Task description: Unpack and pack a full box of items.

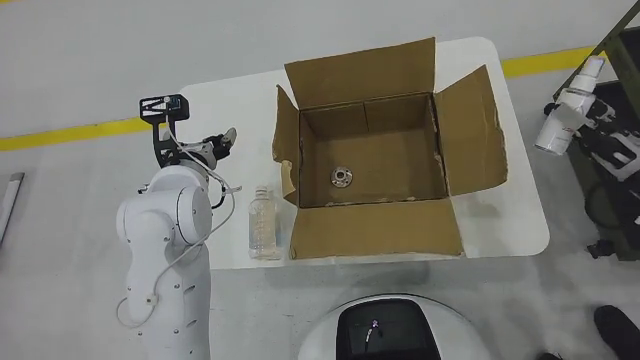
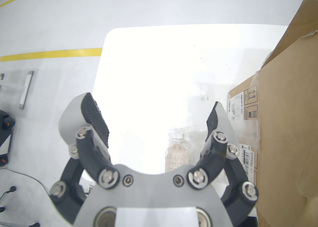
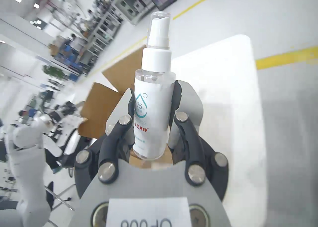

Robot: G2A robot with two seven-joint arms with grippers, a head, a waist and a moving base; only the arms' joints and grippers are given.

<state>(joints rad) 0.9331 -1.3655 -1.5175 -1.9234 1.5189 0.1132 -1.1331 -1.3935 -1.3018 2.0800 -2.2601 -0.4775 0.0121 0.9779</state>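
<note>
The white table (image 1: pixel 230 100) has rounded corners and a flat top. An open cardboard box (image 1: pixel 370 230) stands on its middle, all four flaps folded outward over the tabletop. A clear plastic bottle (image 1: pixel 263 222) lies on the table just beside the box's left side, near the front edge, cap pointing away from the robot.

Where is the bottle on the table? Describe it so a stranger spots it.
Find the white table with the open cardboard box. Beside the box's left wall lies a clear plastic bottle. It is the only item on the tabletop outside the box.
</note>
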